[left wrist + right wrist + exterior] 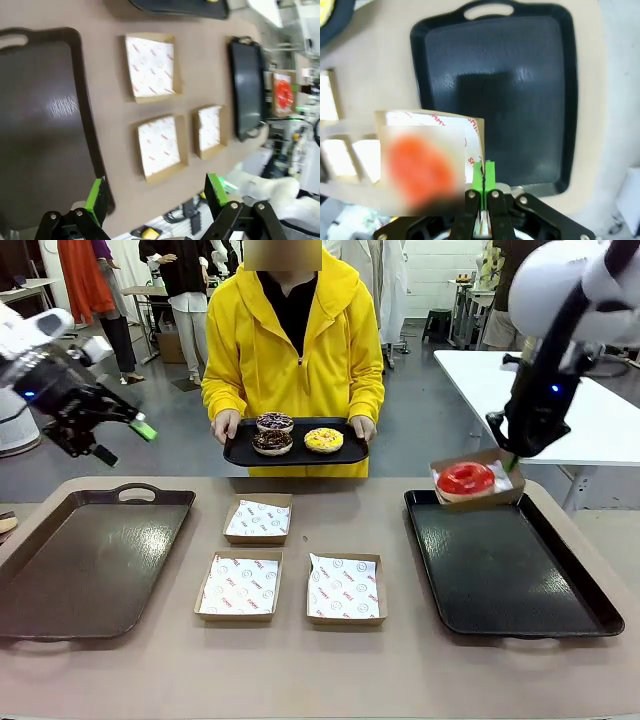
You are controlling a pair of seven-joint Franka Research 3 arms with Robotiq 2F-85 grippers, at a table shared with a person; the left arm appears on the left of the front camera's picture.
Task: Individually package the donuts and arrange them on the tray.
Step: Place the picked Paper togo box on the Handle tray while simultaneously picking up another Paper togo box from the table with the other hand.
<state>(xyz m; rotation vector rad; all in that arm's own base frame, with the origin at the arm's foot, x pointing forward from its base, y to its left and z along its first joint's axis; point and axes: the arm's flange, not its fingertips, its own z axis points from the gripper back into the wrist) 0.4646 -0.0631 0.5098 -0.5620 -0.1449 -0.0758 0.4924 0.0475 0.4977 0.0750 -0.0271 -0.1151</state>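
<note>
Pinching one wall of the box, the right gripper is clenched on the cardboard edge and carries the red donut inside it. It hangs at the right of the front view, over the upper-left corner of the right tray; whether the base touches the rim I cannot tell.

The step looks like setting this box down on that tray. Since only one wall is gripped, the box can sag or tip, so lower it slowly and level, and let go only once the base lies flat. Placing it tight into a corner would leave room for three more.

The left gripper is released and holds nothing, up at the upper left above the left tray. Three empty boxes wait in the middle. At upper centre the person holds a small tray with the purple, dark and yellow donuts.
</note>
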